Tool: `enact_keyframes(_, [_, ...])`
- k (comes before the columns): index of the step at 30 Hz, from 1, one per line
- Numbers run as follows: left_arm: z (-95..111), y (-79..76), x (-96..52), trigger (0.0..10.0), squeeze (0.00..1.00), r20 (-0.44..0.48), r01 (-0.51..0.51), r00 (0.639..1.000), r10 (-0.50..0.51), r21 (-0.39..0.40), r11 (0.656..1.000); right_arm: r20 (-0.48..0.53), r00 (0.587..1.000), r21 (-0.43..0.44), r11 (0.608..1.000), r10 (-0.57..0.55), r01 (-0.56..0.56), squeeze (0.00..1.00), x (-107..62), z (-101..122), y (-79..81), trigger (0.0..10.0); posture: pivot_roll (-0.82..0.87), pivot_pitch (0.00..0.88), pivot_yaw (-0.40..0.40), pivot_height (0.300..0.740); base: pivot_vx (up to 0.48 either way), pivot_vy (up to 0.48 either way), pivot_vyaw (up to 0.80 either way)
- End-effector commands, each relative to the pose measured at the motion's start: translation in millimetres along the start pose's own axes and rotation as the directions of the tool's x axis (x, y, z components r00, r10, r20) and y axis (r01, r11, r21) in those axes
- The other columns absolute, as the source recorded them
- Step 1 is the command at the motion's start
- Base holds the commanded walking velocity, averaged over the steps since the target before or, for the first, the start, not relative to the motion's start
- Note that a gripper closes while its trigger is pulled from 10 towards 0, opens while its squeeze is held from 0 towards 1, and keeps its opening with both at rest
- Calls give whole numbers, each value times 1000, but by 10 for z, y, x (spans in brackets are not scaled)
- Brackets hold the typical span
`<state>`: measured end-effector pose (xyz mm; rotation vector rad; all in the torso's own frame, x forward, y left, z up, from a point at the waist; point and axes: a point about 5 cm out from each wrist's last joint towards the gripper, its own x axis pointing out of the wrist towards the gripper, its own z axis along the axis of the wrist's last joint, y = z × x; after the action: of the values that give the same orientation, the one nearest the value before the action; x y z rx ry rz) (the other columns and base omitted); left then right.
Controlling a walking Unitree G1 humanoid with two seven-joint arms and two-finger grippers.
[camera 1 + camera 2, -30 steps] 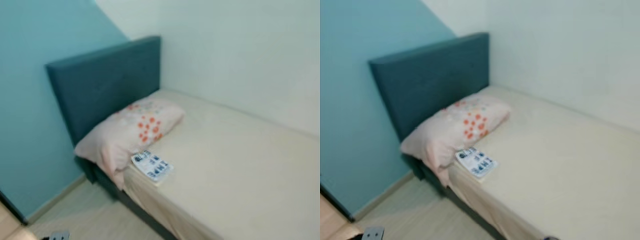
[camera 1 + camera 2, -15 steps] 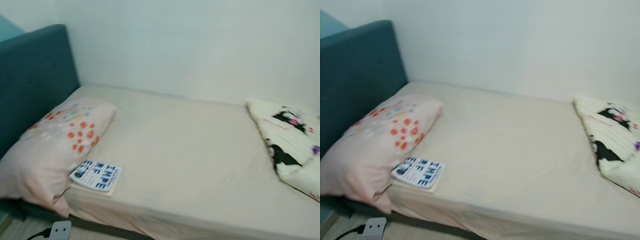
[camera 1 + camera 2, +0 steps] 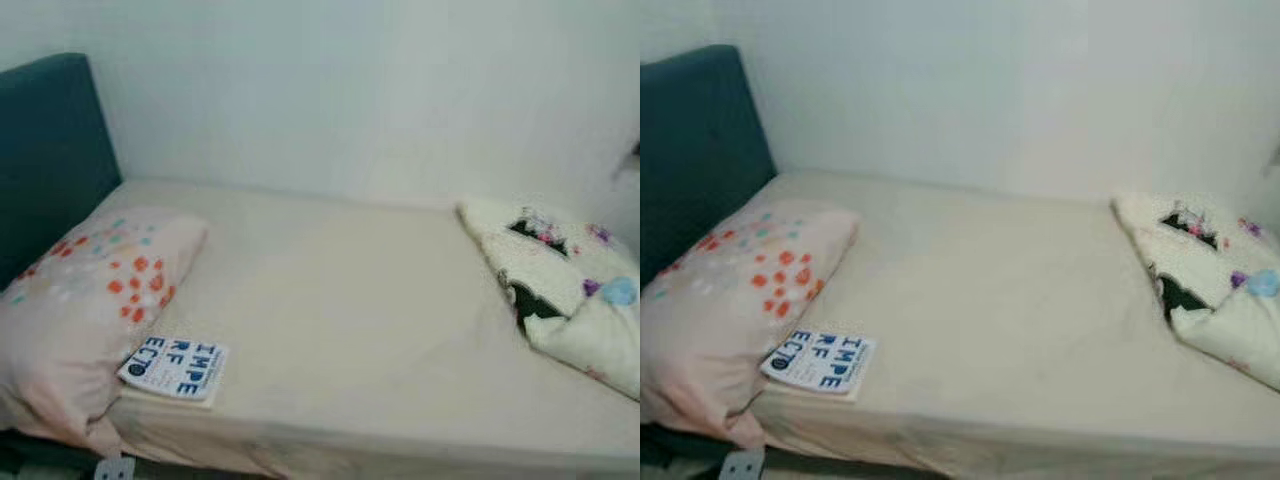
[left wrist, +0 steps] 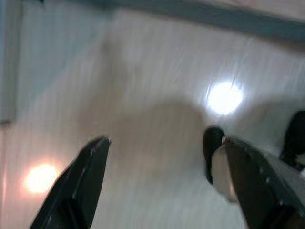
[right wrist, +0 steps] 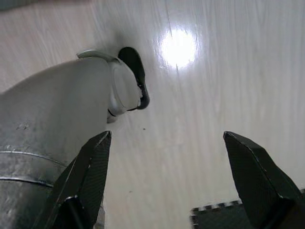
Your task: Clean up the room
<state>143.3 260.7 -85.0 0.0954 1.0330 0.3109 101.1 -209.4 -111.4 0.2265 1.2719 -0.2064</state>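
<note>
A single bed point(image 3: 370, 330) with a cream sheet stands against the white wall. A pale pink pillow point(image 3: 85, 300) with orange and teal dots lies at its head on the left. Beside the pillow, near the bed's front edge, lies a white booklet point(image 3: 175, 367) with blue letters. A crumpled cream blanket point(image 3: 560, 285) with black and purple prints is heaped on the right end. My left gripper point(image 4: 164, 145) hangs open over the pale wooden floor. My right gripper point(image 5: 167, 138) also hangs open above the floor, beside my own silver leg point(image 5: 45, 133).
A dark teal headboard point(image 3: 45, 150) rises at the left. A pale part of my own left arm shows in front of the bed's front left corner. A black foam mat edge point(image 5: 219, 217) shows on the floor in the right wrist view.
The head camera has swung right: the teal wall and most of the headboard have slid out of the picture, and the blanket at the bed's right end has come in.
</note>
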Motion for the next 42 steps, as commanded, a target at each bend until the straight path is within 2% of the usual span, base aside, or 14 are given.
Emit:
enact_keyframes(1, [64,-51,9,10000,0,14,8,1000,-8,0,1000,-14,1000,-8,1000,17,-18,0,4,-43,35,10000,77,0,-50,740,0,0,-712])
enact_keyframes(8, [39,-16,8,10000,0,0,-17,1000,17,-21,1000,-9,999,-66,997,32,-32,0,6,-14,56,10000,84,0,-57,740,0,0,-712])
enact_keyframes(9, [23,4,7,10000,0,-13,-33,999,33,-29,999,-6,999,-154,987,47,-48,0,8,24,80,10000,88,0,-63,740,0,0,-712])
enact_keyframes(13, [11,13,6,10000,0,-22,-43,999,42,-31,999,-6,999,-216,975,50,-51,0,8,49,86,10000,90,0,-64,740,0,0,-709])
enact_keyframes(16, [-5,17,4,10000,0,-30,-50,998,49,-34,998,-16,999,-380,924,-44,35,0,-1,94,-19,10000,96,0,-70,740,0,0,-706])
enact_keyframes(17, [-21,18,2,10000,0,-37,-55,998,54,-36,998,94,977,-482,850,-191,212,0,-42,338,-204,10000,99,0,-75,740,0,0,-456])
enact_keyframes(19, [-27,17,1,10000,0,-39,-56,998,54,-36,998,163,964,-468,844,-210,263,0,-62,490,-227,10000,101,0,-76,740,0,0,-228])
enact_keyframes(20, [-37,18,-1,10000,0,-43,-59,997,57,-42,997,317,948,-349,924,-42,158,0,-95,901,39,10000,97,0,-78,740,0,0,0])
enact_keyframes(22, [-37,18,-1,10000,0,-43,-59,997,57,-42,997,317,948,-349,924,-42,158,0,-95,901,39,10000,97,0,-78,740,0,0,0])
enact_keyframes(27, [-40,16,-1,10000,0,-44,-60,997,58,-41,997,376,909,-288,955,179,-69,0,-137,1164,463,10000,97,0,-78,740,0,0,0])
enact_keyframes(30, [-17,-12,2,10000,0,-34,-49,998,48,-47,998,348,878,-293,927,330,-232,0,-144,1151,763,10000,101,0,-79,740,0,0,0])
enact_keyframes(33, [38,-173,4,10000,0,0,28,1000,-28,40,999,108,860,-444,798,500,-408,0,-93,681,1230,10000,111,0,-82,740,0,0,0])
enact_keyframes(37, [23,-240,-1,10000,0,-1,56,998,-56,77,995,-18,853,-500,734,522,-460,0,-76,417,1320,10000,118,0,-87,740,0,0,0])
enact_keyframes(42, [-28,-301,-13,10000,0,-16,59,998,-58,85,995,46,859,-403,796,510,-451,0,-71,546,1197,10000,113,0,-89,740,0,-399,0])
